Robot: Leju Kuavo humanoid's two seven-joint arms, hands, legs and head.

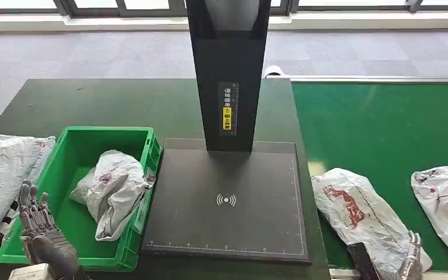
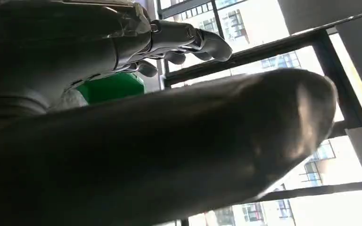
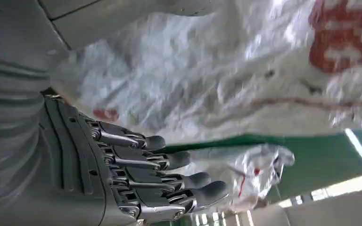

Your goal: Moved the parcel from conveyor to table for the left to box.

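Observation:
A crumpled white parcel with red print [image 1: 359, 213] lies on the green conveyor [image 1: 385, 122], near its left edge. My right hand [image 1: 412, 260] is low at that parcel's near end, fingers apart and holding nothing. In the right wrist view the parcel [image 3: 226, 80] is close in front of the straight fingers [image 3: 169, 179]. My left hand [image 1: 38, 224] stands open by the front left corner of the green box [image 1: 76, 135]. That box has one white parcel [image 1: 114, 189] in it. The left wrist view has the fingers [image 2: 188, 42] spread above the box [image 2: 113, 87].
A black scanner plate [image 1: 227, 198] with a tall black column [image 1: 227, 70] sits between the box and the conveyor. A second parcel [image 1: 446, 204] lies further right on the belt. More white bags [image 1: 0, 175] are piled left of the box.

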